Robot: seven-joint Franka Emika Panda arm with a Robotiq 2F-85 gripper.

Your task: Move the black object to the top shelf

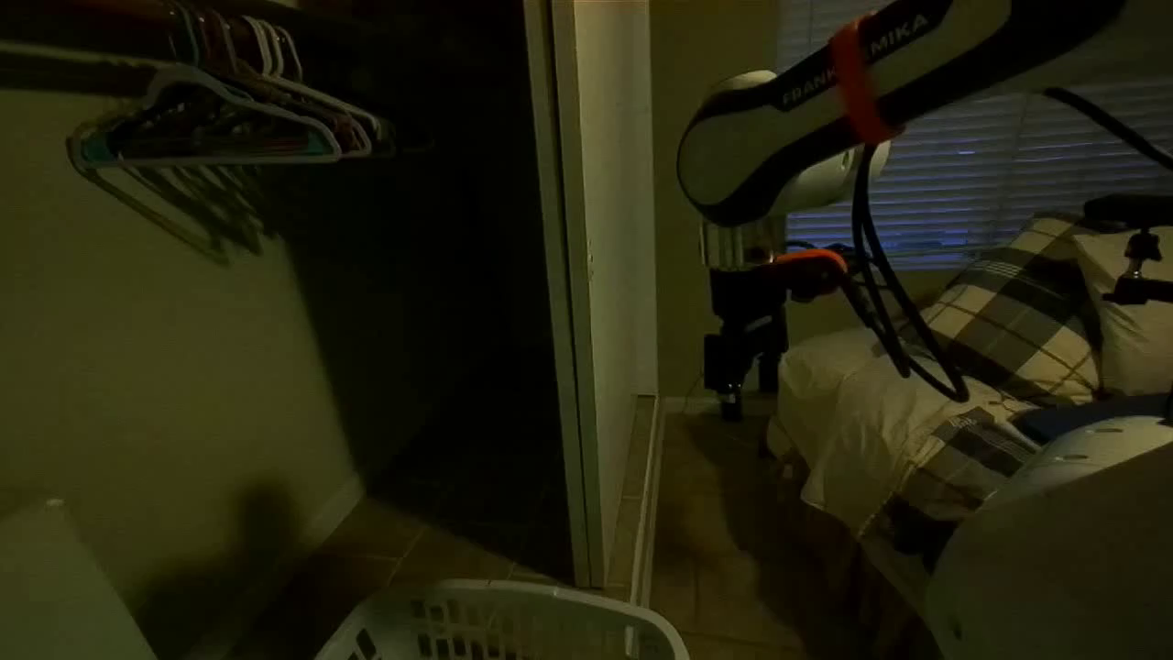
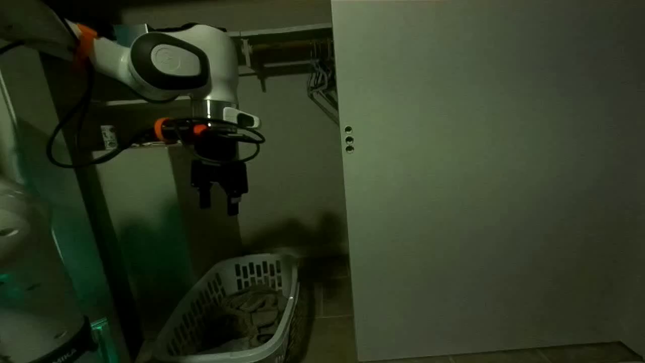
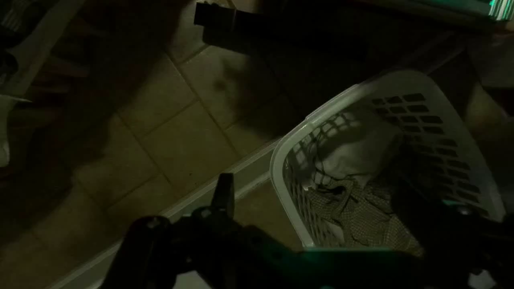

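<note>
Nearest the wrist camera stand the dark fingers (image 3: 225,192), set wide apart, with nothing visible caught between them. Beyond and below, mostly toward the right of this view, sits the white basket (image 3: 277,172) with patterned cloth (image 3: 369,212) and pale cloth (image 3: 357,148) inside. No black object can be singled out here in the gloom.

In an exterior view, the gripper (image 2: 218,209) points straight down, its jaws parted. The basket stands below it, slightly right in the picture, its long axis slanting up and away to the right. A dark patch (image 2: 216,322) inside is my best guess at the black object, though it may be only shadow. If it is, the coming move turns on going down to it, while what is probably the top shelf (image 2: 287,31) lies higher than the gripper. Which way the patch points, and its long axis, I cannot tell.

In an exterior view, the gripper hangs right of the pale door (image 1: 614,229); only part of the basket shows, at the bottom edge.
</note>
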